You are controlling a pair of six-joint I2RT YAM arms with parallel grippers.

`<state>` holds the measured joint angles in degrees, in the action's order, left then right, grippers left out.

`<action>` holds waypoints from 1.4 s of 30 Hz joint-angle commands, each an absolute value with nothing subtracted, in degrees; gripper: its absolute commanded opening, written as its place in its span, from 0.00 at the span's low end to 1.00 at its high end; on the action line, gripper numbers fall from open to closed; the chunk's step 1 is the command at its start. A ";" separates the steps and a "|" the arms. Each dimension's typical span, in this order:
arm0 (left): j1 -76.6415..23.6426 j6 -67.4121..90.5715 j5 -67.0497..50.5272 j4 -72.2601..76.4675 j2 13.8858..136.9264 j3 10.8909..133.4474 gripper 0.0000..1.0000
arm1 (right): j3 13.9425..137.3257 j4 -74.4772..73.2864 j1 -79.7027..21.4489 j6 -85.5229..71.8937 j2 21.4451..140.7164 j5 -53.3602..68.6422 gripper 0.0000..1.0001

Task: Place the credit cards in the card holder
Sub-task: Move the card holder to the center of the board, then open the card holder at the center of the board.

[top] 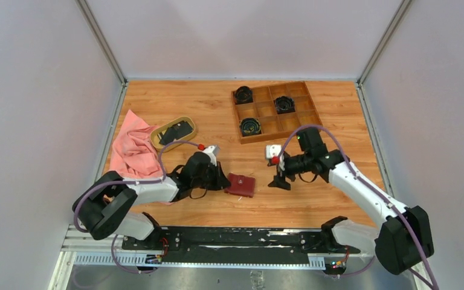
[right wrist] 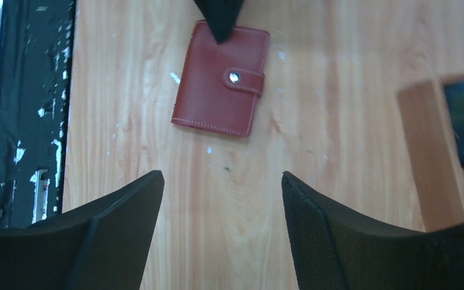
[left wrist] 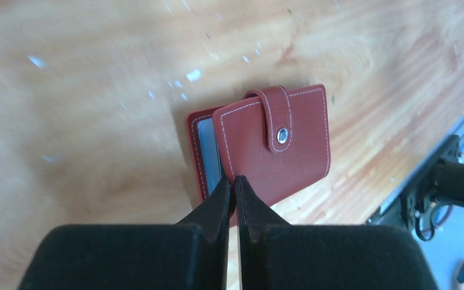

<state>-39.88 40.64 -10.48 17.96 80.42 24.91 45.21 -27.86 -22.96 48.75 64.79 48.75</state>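
The card holder (top: 241,185), a dark red wallet with its tab snapped, lies flat on the table between the arms. In the left wrist view the card holder (left wrist: 278,145) has its top cover shifted aside, showing greyish pockets. My left gripper (left wrist: 235,180) is shut, its tips pinched at the cover's near edge; it also shows in the top view (top: 225,180). Dark credit cards (top: 178,131) lie in the oval tan dish (top: 157,138) at the back left. My right gripper (right wrist: 222,181) is open and empty, to the right of the card holder (right wrist: 220,84).
A wooden compartment box (top: 313,103) with three black coiled items stands at the back right; its corner shows in the right wrist view (right wrist: 423,145). A pink cloth (top: 132,148) lies at the left, beside the dish. The black base rail runs along the near edge.
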 commanded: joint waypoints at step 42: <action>-55.81 57.60 -4.22 33.65 82.46 16.70 0.00 | 41.62 -8.09 -53.17 47.81 83.95 14.74 0.27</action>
<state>-55.16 59.55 0.19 33.04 80.03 16.23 40.97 -5.52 -53.12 49.08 83.02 16.75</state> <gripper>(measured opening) 0.017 0.235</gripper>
